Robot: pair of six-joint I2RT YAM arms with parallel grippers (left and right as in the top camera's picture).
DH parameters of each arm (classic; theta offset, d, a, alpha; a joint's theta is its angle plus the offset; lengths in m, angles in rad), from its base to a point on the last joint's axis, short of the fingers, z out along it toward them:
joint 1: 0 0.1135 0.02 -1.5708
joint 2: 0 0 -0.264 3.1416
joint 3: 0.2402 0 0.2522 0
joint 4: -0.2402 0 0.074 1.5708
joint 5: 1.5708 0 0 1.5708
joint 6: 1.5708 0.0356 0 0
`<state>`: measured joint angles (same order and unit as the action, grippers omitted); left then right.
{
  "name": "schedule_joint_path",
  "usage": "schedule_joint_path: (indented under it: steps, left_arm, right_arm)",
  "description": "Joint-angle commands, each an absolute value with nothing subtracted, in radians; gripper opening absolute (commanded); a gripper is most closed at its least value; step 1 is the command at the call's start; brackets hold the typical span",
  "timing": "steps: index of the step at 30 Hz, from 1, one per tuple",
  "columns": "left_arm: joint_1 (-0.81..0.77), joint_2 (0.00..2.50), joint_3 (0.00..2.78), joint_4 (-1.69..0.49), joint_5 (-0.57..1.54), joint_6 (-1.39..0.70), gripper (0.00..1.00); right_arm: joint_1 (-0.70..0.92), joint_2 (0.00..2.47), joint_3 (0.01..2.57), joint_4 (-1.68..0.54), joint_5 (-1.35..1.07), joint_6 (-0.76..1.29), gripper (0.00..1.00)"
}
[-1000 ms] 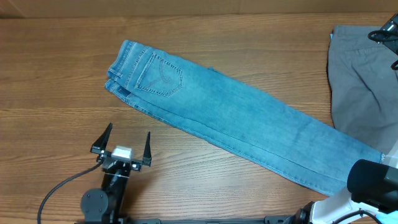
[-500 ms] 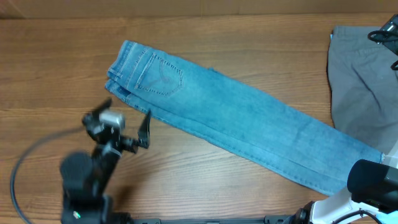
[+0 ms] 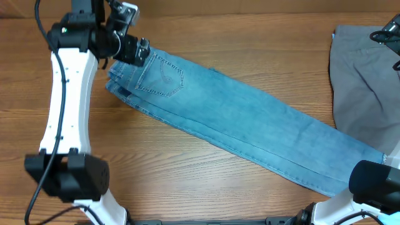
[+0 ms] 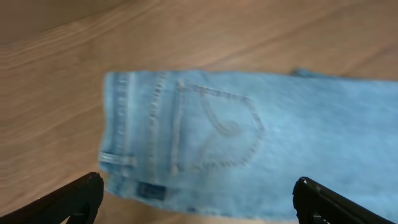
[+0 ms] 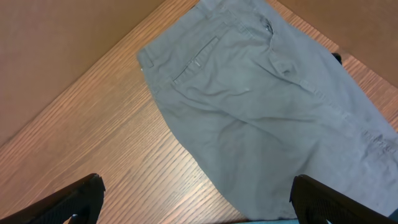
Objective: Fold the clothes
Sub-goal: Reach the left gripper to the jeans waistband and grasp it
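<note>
On the table (image 3: 187,187), jeans (image 3: 237,125) lie flat on a diagonal, waistband at the upper left. Above the waistband, left gripper (image 4: 198,186) wide open, empty. Over grey trousers (image 5: 261,106) at the right edge, right gripper (image 5: 196,186) also wide open, empty.
</note>
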<state>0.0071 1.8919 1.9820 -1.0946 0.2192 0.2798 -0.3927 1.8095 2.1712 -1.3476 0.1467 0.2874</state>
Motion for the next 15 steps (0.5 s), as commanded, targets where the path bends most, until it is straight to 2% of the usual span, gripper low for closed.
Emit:
schedule_joint_path:
  steps: [1,9,15]
  left_arm:
    - [0.081,1.959,2.046,-1.098,0.172,0.223,1.0]
    - [0.292,2.129,2.046,-1.119,0.464,0.261,1.0]
    - [0.336,2.236,2.046,-1.14,0.483,0.313,1.0]
  right_arm:
    - [-0.395,1.799,2.177,-1.343,0.157,0.284,1.0]
    - [-0.395,1.799,2.177,-1.343,0.157,0.284,1.0]
    - [-0.395,1.799,2.177,-1.343,0.157,0.284,1.0]
